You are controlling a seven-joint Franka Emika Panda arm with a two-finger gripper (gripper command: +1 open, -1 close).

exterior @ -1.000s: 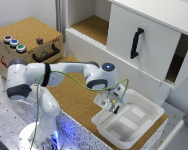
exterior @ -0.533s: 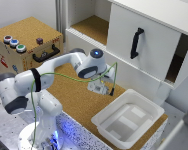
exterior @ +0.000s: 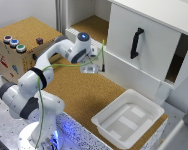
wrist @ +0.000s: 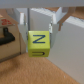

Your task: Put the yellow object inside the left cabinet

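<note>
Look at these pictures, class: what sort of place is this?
Probably a robotics lab test bench: a white robot arm, a cork-covered box with coloured buttons, and a mock white cabinet with a cork-brown floor.

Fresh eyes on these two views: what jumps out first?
In the wrist view, a yellow block with a dark letter fills the middle, clamped between the pincer fingers above the cork floor. In the exterior view, the white arm reaches toward the left cabinet, open with a cork-brown floor. An empty white tray sits toward the exterior view's right.
</note>
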